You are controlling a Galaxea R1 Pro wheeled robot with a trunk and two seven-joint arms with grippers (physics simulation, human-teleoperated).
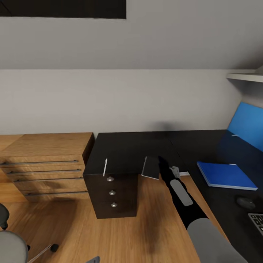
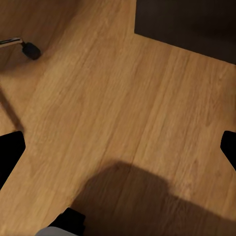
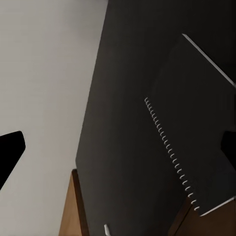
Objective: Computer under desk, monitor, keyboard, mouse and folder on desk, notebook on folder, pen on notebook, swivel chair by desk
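Wooden flooring (image 1: 153,219) ran under the glossy black desk (image 1: 146,146), where the dark grey notebook (image 1: 150,167) lay at the front edge, partly overhanging it, its spiral binding (image 3: 169,152) clear in the right wrist view. Just beside it the right gripper (image 1: 163,165) hovered with fingers spread wide and empty, while the white pen (image 1: 105,167) lay near the corner above the drawer pedestal (image 1: 113,197). Farther right sat the blue folder (image 1: 225,175), the mouse (image 1: 245,202) and a keyboard (image 1: 257,221) corner; the left gripper (image 2: 118,147) hung open over the floor near a swivel chair (image 1: 11,244) caster (image 2: 30,49).

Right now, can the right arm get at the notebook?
Probably yes. The right gripper hangs beside the notebook, which lies at the desk edge, partly overhanging the floor. The jaws are spread and nothing sits between them and the notebook.
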